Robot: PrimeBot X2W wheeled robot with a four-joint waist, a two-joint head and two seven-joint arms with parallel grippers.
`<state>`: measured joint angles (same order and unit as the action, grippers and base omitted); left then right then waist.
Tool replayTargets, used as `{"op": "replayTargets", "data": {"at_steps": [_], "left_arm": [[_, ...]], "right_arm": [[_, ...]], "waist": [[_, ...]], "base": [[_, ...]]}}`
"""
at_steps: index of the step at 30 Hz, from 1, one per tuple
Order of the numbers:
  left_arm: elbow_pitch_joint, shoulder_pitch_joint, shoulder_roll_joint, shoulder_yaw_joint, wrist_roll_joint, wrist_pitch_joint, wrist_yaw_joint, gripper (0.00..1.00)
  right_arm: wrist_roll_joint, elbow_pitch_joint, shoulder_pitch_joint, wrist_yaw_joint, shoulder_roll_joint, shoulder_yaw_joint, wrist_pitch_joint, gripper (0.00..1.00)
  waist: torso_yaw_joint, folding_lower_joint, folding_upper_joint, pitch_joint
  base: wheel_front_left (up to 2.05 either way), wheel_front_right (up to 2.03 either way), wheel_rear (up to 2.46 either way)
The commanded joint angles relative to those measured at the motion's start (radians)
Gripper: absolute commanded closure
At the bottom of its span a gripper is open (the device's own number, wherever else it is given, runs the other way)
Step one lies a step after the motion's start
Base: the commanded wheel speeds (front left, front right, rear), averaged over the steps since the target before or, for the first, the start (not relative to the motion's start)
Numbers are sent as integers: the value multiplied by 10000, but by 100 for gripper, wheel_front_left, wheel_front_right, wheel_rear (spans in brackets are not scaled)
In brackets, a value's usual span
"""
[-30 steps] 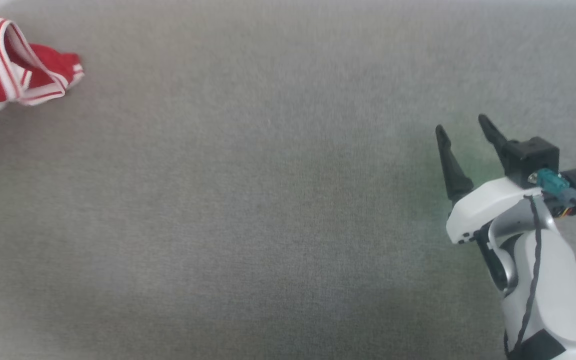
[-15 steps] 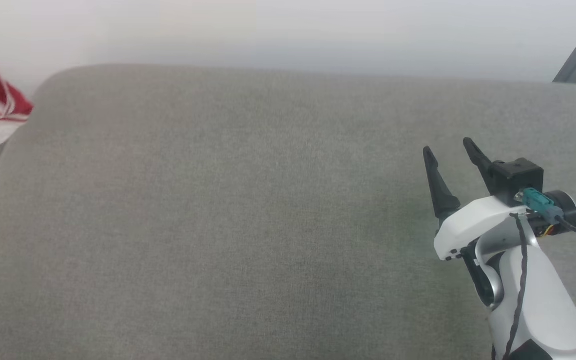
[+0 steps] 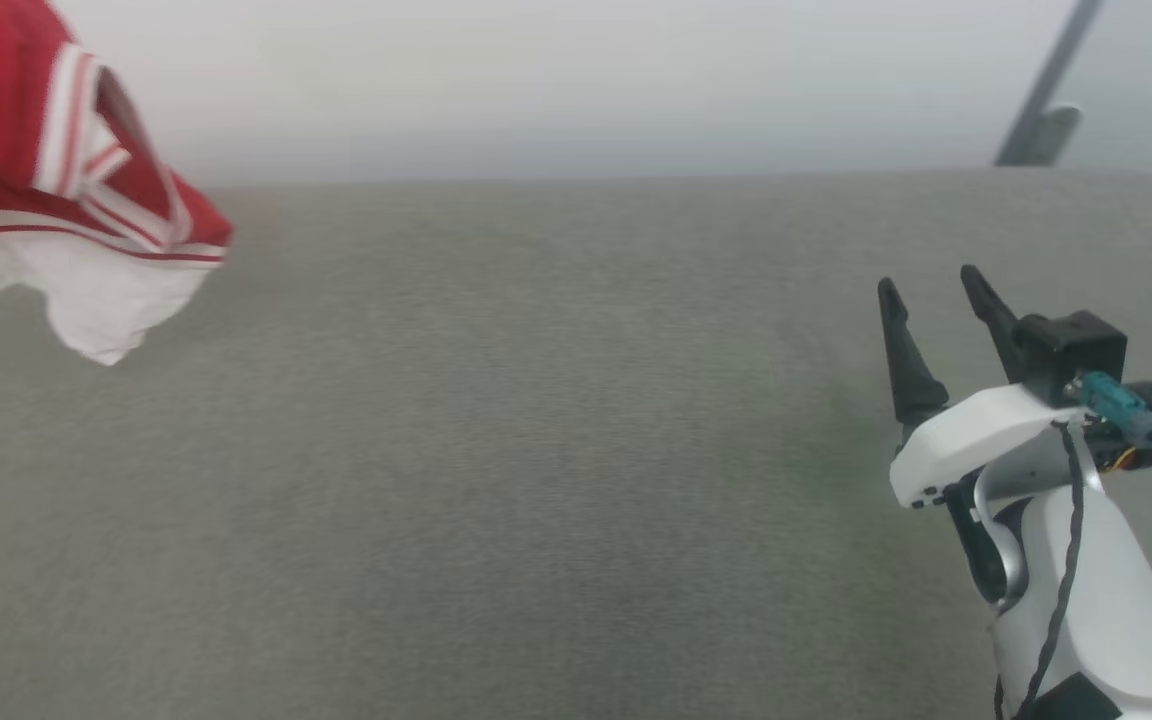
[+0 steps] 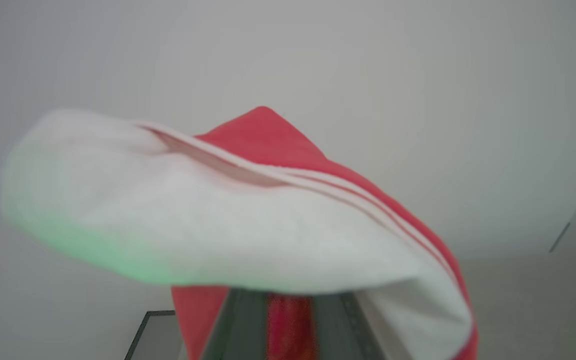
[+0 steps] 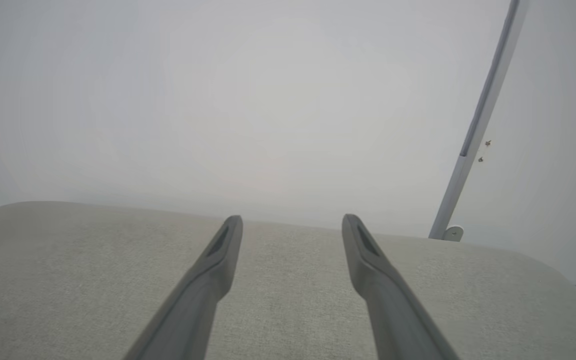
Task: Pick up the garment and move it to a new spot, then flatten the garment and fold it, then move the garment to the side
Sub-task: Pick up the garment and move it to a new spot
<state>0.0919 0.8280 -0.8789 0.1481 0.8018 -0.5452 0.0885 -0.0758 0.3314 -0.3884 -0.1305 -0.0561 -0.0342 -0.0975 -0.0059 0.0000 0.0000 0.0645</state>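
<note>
The garment (image 3: 66, 200), red with a white sleeve and red-white striped trim, hangs bunched in the air at the upper left of the head view, above the grey cushion's left end. Its printed front is hidden in the folds. In the left wrist view the white sleeve and red cloth of the garment (image 4: 228, 235) drape over my left gripper (image 4: 289, 305), whose two fingers stand close together with red fabric pinched between them. My right gripper (image 3: 926, 280) hovers open over the cushion's right part, far from the garment, with nothing between its fingers (image 5: 218, 265).
A wide grey upholstered cushion (image 3: 536, 450) spreads across the head view, its rounded far edge against a pale wall. A slanted grey metal pole (image 3: 1041, 95) rises behind the right end, also seen as the pole (image 5: 478, 125) in the right wrist view.
The head camera tilted up, bringing the wall and far edge into view. The garment has left the cushion and now hangs lifted at the upper left. The right gripper stays open.
</note>
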Motion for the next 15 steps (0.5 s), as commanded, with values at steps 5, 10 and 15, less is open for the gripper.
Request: {"op": "replayTargets", "data": {"at_steps": [5,10,15], "left_arm": [[-1486,-553,146,39,96,-448,660,100],[-2566,-667,471,391,69,-795,1064,100],[-3350,-258,1032,1007,-46,-1125,1291,100]], "right_arm": [[93,-9,-259,-5,34,-153,-134,0],[184,50,-414,-5,45,-390,-274,0],[207,117,-449,-5,59,-828,-496,0]], "waist": [[-1053,0,0,332],[-1914,0,0,671],[-2622,0,0,983]], "base": [[0,0,0],[0,0,0],[0,0,0]]}}
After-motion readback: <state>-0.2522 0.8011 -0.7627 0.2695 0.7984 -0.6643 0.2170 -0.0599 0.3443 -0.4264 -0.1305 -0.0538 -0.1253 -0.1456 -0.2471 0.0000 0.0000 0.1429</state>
